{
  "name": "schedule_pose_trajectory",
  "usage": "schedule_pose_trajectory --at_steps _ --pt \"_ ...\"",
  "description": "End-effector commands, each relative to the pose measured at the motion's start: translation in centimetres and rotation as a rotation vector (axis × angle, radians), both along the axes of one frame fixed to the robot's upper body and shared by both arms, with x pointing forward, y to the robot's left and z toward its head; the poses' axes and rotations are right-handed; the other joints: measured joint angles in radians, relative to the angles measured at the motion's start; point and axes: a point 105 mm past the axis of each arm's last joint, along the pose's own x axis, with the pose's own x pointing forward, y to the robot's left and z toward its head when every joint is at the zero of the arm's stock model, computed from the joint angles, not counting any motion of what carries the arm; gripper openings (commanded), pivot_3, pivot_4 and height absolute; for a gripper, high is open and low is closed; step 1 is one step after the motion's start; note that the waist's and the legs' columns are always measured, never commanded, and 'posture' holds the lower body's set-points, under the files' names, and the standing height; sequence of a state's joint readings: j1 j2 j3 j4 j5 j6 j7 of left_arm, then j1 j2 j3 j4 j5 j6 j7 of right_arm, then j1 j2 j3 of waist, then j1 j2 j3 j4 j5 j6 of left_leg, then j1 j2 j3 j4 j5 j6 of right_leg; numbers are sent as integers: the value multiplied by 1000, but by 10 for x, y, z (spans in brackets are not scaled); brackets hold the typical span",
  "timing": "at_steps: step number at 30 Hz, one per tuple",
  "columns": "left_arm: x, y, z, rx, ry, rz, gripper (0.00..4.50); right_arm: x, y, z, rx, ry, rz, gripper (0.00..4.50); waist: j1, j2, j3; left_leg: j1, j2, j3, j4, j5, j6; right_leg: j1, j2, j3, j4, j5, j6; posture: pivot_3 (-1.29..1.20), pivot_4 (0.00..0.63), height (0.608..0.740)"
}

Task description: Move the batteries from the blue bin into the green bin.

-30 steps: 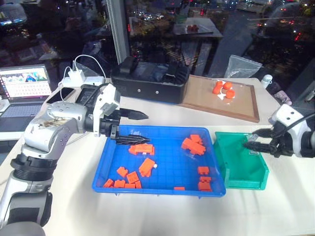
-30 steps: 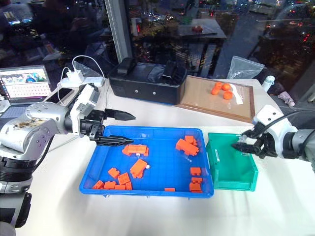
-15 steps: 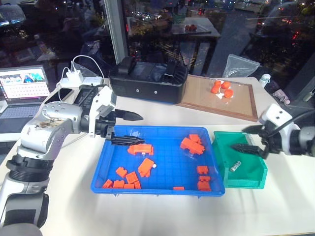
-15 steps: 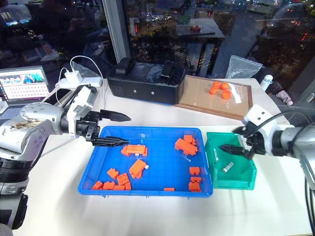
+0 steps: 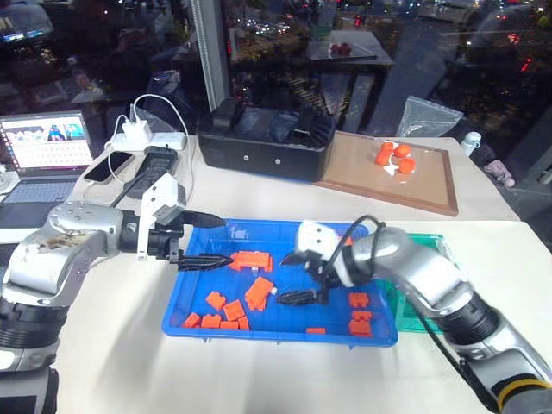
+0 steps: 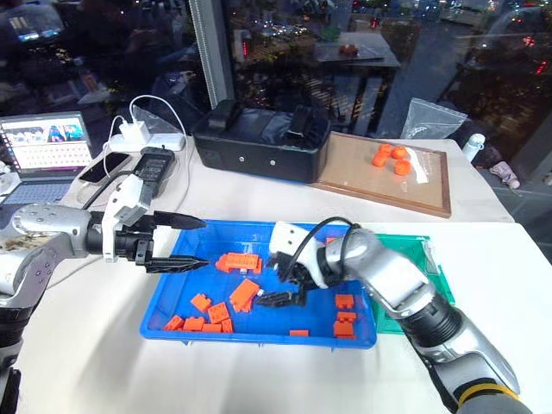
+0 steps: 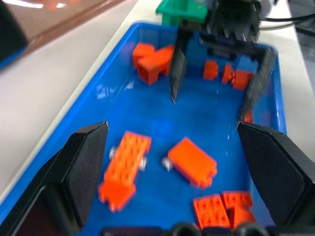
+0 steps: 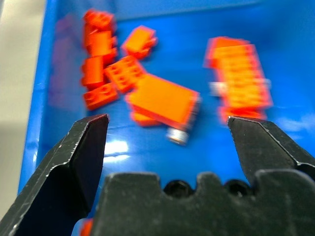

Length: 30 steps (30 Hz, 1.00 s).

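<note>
The blue bin (image 5: 177,298) lies mid-table with orange bricks scattered in it. Silvery batteries peek out beside bricks: one (image 8: 177,135) next to a flat brick, one (image 7: 166,162) by the same brick seen from the other side. My right gripper (image 5: 285,278) hangs open inside the blue bin, just right of that brick. My left gripper (image 5: 228,241) stands open over the bin's left rim, pointing at the right gripper (image 7: 214,83). My right arm covers most of the green bin (image 5: 429,244), hiding its inside.
A black box (image 5: 267,142) and a brown framed board (image 5: 431,185) with orange pieces stand behind the bins. A laptop (image 5: 43,142), a phone and a charger with cables sit at the far left. A plastic bag (image 5: 427,116) lies at the back right.
My right gripper opened over the green bin, left a battery lying in it, then swung left into the blue bin. My left gripper drifted a little left and down.
</note>
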<state>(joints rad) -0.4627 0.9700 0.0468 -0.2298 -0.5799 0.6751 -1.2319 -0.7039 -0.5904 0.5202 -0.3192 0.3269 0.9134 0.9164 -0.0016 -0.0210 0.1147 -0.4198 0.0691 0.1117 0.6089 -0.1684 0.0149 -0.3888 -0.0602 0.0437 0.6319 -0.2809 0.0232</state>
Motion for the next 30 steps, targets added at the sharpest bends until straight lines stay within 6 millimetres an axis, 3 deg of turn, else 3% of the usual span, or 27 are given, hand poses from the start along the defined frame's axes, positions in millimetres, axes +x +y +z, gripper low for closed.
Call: schedule_pose_trajectory --at_steps 1,11,14,17,19,22,26,30 --pt "-9 8 5 40 -41 2 4500 4 19 2 0 -19 -32 4451 -4 0 0 0 0 0 0 0 0 0 0 0 0 0 0 0 150 735" --pt "-15 21 -8 114 7 34 4500 16 32 -16 -36 -25 -77 4451 -5 -1 0 3 1 0 -1 0 -1 -1 0 -2 1 0 -3 0 150 735" --pt "-15 23 -10 125 10 34 4500 18 34 -18 -29 -24 -87 3791 -8 -1 0 3 1 0 -2 0 -1 0 0 -2 2 0 -3 0 150 735" --pt "-14 22 -9 118 8 35 4500 19 35 -16 -14 -19 -88 2808 -10 -1 0 3 1 1 -2 0 -1 0 0 -1 3 -1 -3 0 150 735" --pt "-13 23 -9 120 5 35 4500 21 34 -12 -6 -29 -91 2740 -10 -1 0 3 1 1 -2 0 -1 0 0 -1 3 -1 -3 0 150 735" --pt "-13 22 -9 117 3 33 4500 26 26 2 11 -57 -111 2740 -10 -1 0 3 1 1 -2 0 -1 0 0 -1 2 -1 -3 0 150 735" --pt "-10 21 -9 108 -3 28 4500 35 0 21 21 -85 -163 2740 -7 -1 0 3 1 1 -2 0 -1 0 0 -2 2 -1 -3 0 150 735" --pt "-8 19 -9 104 -9 20 4500 41 -36 21 -60 -105 -215 2740 -6 -1 0 3 1 0 -2 0 -1 0 0 -2 1 -1 -3 0 150 735"
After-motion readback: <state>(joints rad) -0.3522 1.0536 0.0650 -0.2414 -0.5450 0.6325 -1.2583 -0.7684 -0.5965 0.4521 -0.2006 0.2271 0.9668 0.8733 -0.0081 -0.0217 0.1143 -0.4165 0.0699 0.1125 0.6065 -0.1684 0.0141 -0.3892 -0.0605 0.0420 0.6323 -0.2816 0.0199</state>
